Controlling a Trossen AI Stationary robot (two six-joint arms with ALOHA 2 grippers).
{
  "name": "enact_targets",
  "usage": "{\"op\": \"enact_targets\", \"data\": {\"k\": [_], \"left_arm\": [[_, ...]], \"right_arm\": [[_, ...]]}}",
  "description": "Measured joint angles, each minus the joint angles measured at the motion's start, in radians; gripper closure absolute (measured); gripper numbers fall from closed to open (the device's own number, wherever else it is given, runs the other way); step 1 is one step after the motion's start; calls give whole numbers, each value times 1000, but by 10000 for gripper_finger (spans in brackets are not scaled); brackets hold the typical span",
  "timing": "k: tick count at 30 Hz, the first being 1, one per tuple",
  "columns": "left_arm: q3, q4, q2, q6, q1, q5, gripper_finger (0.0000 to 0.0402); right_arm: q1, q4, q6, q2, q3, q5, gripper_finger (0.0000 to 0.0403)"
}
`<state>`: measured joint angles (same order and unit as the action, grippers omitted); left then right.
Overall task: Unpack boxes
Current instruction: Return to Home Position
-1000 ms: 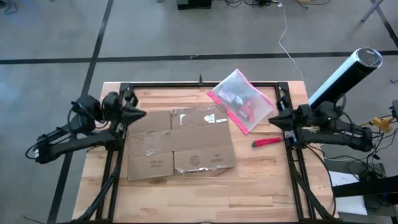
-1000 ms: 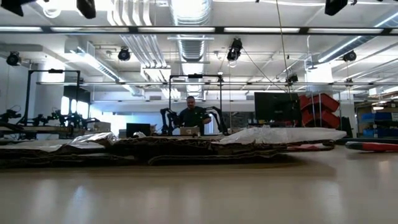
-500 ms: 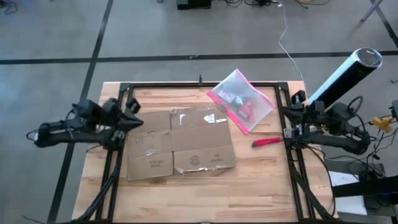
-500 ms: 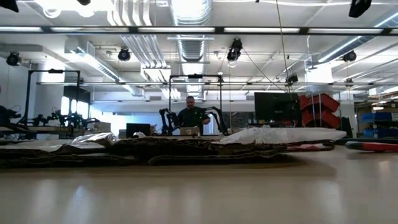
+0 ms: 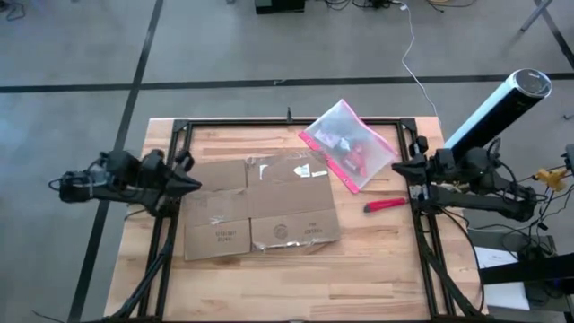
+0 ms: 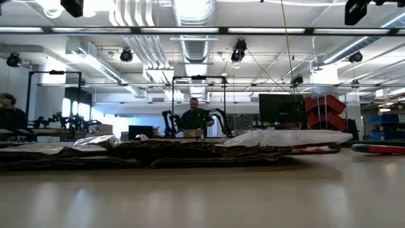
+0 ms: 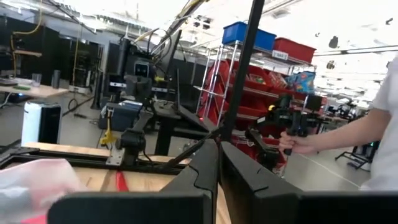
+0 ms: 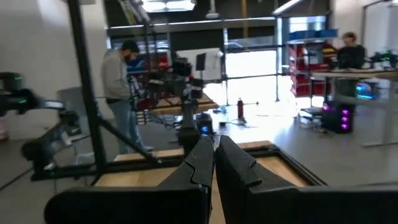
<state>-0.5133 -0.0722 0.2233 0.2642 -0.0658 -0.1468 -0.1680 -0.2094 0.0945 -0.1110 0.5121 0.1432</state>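
Note:
The brown cardboard box [image 5: 260, 206] lies flattened on the wooden table, its flaps spread out, with clear tape and small white labels on top. In the low view it shows as a low dark strip [image 6: 158, 153]. My left gripper [image 5: 194, 184] hovers shut at the box's left edge and points toward the table's right. Its fingers [image 7: 219, 163] are together with nothing between them. My right gripper [image 5: 399, 168] is shut too [image 8: 214, 155]. It hovers at the table's right side, points left, and is clear of the box.
A translucent pink-edged zip pouch [image 5: 350, 144] with red contents lies at the far right of the box. A red tool [image 5: 386, 205] lies on the table near my right gripper. A black frame [image 5: 287, 123] borders the table. People stand in the room beyond.
My left gripper has moved toward the table's near edge along the box's left side, and the arm has swung to lie more level. My right gripper drew back toward the table's right edge, then came partway back. The box and pouch have stayed put.

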Motion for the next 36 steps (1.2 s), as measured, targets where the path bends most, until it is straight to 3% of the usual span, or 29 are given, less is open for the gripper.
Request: {"op": "enact_targets", "data": {"k": [7, 12, 20, 27, 36], "left_arm": [[-17, -199, -202, -10, 0, 67, 397], [4, -288, -218, -16, 0, 104, 397], [88, -198, -221, 6, 0, 125, 397], [238, -62, -222, 28, 0, 158, 397], [357, -45, -220, 63, 0, 228, 397]], "right_arm": [[0, -62, -6, 89, -9, -3, 403], [0, -91, 0, 107, -47, -3, 403], [0, -130, 33, 110, -112, -5, 403], [0, 50, 78, 111, -272, -13, 403], [0, 221, 139, 111, -460, -13, 403]]}}
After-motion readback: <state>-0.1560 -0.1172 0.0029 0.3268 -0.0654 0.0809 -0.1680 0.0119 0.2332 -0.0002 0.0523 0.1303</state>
